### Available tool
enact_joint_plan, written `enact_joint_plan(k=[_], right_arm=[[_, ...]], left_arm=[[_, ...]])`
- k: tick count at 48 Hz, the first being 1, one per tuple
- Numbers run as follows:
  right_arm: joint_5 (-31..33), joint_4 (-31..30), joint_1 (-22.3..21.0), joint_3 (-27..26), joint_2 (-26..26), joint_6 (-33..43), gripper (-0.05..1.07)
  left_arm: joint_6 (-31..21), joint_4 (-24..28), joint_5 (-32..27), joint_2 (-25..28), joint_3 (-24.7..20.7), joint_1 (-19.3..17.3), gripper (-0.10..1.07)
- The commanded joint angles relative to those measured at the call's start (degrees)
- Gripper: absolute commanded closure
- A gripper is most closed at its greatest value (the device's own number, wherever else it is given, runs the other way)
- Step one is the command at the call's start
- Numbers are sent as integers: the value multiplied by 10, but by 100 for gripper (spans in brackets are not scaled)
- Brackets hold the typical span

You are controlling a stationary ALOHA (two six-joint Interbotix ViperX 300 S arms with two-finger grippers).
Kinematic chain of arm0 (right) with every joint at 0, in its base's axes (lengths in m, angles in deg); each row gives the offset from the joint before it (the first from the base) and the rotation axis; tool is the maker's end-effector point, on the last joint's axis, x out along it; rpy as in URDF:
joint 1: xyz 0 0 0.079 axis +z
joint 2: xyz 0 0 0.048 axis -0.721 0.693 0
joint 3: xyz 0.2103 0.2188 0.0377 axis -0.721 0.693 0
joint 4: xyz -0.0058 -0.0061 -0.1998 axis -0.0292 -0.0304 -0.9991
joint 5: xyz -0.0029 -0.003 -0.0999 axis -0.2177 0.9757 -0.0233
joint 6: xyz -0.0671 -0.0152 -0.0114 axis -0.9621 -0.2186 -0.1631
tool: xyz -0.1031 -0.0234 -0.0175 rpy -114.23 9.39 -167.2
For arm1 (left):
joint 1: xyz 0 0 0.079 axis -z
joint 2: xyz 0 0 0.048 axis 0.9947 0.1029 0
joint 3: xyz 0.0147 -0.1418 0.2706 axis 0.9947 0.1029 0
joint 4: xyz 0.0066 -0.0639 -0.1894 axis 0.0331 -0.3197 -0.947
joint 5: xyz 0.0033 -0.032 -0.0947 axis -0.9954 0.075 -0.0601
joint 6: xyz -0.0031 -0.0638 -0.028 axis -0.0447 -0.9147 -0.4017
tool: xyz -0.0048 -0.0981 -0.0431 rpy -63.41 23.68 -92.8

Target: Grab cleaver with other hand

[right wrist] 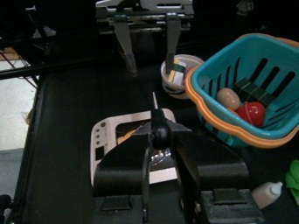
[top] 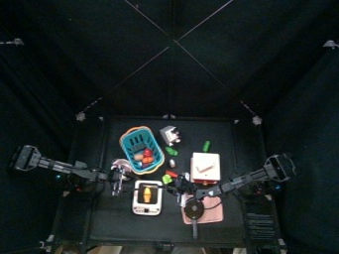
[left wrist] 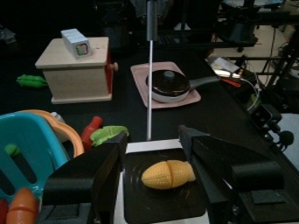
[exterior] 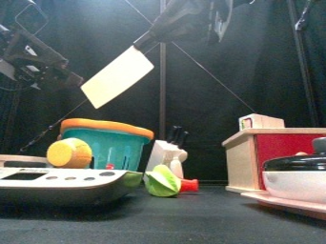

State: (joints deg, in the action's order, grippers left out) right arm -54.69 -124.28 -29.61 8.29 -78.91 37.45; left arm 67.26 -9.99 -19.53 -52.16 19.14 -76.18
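The cleaver [exterior: 118,76] hangs in the air above the table, its cream blade tilted and its dark handle rising toward the upper right. My right gripper [right wrist: 160,131] is shut on the cleaver's black handle [right wrist: 162,140]. From there the blade [right wrist: 158,92] shows edge-on as a thin line running away from it. My left gripper [left wrist: 152,140] is open, its jaws just short of the blade's end and not pressing it. The right wrist view shows the left gripper [right wrist: 149,48] spread wide at the blade's far end.
Below the cleaver lies a white toy cooktop [top: 147,195] carrying a yellow food piece [left wrist: 167,172]. A teal and orange basket [top: 139,147] of toy food stands behind it. A wooden box [top: 205,166] and a black pan [left wrist: 170,83] are on the right side.
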Motion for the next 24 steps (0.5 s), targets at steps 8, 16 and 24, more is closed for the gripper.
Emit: enact_joint_plan(k=[8,16,24], right_arm=[[0,-18,-9,-30,-2,-1,48],[0,-18,-12,-33,-1,-1,48],[0,-18,-12,-33,-1,-1,48]], left_arm=[[1,1,6,30,-37,2,12],[2,0,6,62,-50,2,13],[1,-1,6,70,-54,-2,15]])
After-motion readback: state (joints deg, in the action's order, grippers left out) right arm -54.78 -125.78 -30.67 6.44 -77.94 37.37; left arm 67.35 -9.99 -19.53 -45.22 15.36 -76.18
